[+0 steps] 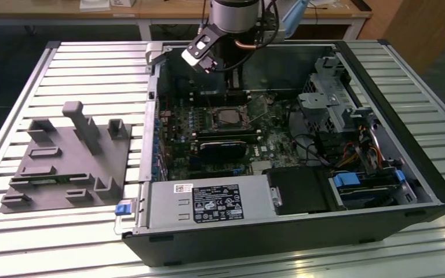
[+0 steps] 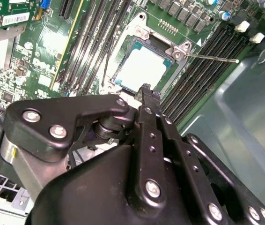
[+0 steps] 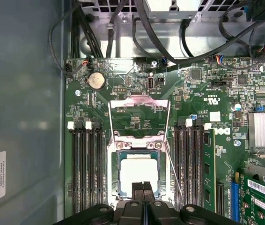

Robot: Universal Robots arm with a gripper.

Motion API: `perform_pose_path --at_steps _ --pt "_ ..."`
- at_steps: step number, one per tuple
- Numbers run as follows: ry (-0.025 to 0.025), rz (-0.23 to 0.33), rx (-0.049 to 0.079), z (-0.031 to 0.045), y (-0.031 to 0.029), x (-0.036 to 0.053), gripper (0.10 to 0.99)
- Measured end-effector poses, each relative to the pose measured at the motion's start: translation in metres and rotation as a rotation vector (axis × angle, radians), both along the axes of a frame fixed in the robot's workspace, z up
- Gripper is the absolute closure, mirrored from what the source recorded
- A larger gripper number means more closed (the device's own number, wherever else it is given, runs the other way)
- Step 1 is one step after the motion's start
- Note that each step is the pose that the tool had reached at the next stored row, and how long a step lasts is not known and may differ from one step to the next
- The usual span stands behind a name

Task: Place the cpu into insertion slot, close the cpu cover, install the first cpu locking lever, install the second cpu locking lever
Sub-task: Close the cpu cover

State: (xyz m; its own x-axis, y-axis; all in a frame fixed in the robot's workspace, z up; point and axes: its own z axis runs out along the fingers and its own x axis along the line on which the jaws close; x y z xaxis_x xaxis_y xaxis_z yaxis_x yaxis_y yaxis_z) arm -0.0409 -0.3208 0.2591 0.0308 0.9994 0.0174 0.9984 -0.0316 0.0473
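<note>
Claw (image 3: 143,185) closed above one cpu (image 3: 138,171) in insertion slot (image 3: 115,178); cpu cover (image 3: 139,101) open.

- Cpu (image 3: 138,174) seated in the insertion slot (image 3: 115,183), pale metal top facing up.
- Cpu cover (image 3: 139,101) swung open, lying back over the green motherboard (image 3: 202,93), away from the slot.
- Gripper (image 3: 143,185) above the cpu's near edge, black fingers pressed together, nothing between them.
- Thin locking lever (image 3: 174,173) unlatched, slanting beside the slot.
- Black memory slots (image 3: 88,168) flanking the slot on both sides.
- Coin battery (image 3: 96,80) beyond the cover; black cables (image 3: 170,37) looping past the board's edge.
</note>
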Motion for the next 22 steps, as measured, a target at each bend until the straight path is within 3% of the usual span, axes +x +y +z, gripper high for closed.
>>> perform_pose_path --at_steps 3,7,22 --pt "0.0002 0.0 0.0 0.0001 0.0 0.0014 0.98" --pt "0.0001 0.0 0.0 0.0001 0.0 0.0117 0.98" --pt "0.0001 0.0 0.0 0.0001 0.0 0.0714 0.98"
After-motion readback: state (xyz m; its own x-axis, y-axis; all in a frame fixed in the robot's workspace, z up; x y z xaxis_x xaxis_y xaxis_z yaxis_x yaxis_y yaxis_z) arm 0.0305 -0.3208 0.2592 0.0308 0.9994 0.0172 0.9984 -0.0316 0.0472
